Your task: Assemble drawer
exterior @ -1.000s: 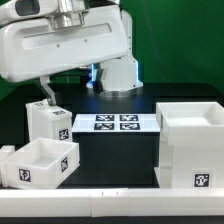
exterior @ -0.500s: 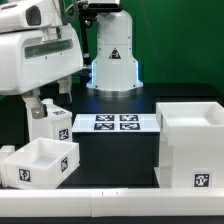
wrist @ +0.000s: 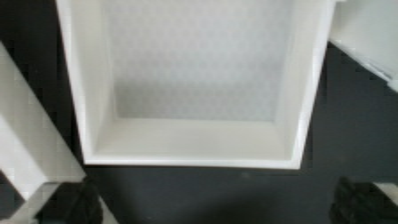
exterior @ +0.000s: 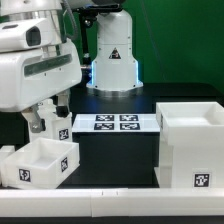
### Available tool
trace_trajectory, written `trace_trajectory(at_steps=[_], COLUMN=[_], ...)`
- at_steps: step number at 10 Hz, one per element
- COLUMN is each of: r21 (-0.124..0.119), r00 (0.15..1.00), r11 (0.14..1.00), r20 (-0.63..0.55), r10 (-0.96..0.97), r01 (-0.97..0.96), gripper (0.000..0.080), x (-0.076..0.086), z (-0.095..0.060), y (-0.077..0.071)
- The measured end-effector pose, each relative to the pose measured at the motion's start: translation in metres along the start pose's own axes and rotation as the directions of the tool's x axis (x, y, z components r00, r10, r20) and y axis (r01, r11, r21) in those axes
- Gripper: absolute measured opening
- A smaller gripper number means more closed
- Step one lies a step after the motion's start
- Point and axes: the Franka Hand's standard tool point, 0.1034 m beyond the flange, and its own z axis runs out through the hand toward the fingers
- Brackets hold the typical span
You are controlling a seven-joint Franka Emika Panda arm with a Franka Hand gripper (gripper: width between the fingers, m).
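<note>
The drawer's large open-sided shell [exterior: 190, 145] stands at the exterior view's right, tags on its front. Two white knobbed trays sit at the exterior view's left: one in front [exterior: 40, 162] and one behind it [exterior: 55, 127]. My gripper [exterior: 48, 115] hangs just in front of the rear tray, partly hiding it. In the wrist view one open tray [wrist: 205, 80] lies straight below, hollow side up. My gripper [wrist: 217, 205] is open and empty, and its dark fingertips [wrist: 63, 205] show at the frame's corners, apart from the tray.
The marker board [exterior: 115, 123] lies flat between the trays and the shell. A low white rail [exterior: 110, 196] edges the table's front. The robot's base [exterior: 112, 65] stands at the back. Another white part [wrist: 27, 120] lies beside the tray in the wrist view.
The arm has swung toward the exterior view's left and come down. The gripper now sits low over one of the two trays. No part has moved.
</note>
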Motion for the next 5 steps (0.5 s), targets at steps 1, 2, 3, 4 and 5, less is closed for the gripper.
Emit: trace_trajectory(at_steps=[1, 2, 3, 4, 5], r21=[0.009, 0.01, 0.007, 0.012, 0.02], r00=[1.0, 1.0, 1.0, 1.0, 0.999], r11=[1.0, 1.0, 1.0, 1.0, 0.999], r20=[0.003, 0.005, 0.006, 0.008, 0.01], r10=[0.002, 0.005, 0.016, 0.027, 0.038], r01=[-0.002, -0.005, -0.016, -0.027, -0.038], gripper=[0.0649, 0.0649, 0.0649, 0.0649, 0.0649], x=[-0.003, -0.007, -0.013, -0.02, -0.027], z=[0.006, 0.008, 0.007, 0.01, 0.014], y=[-0.002, -0.001, 0.002, 0.001, -0.001])
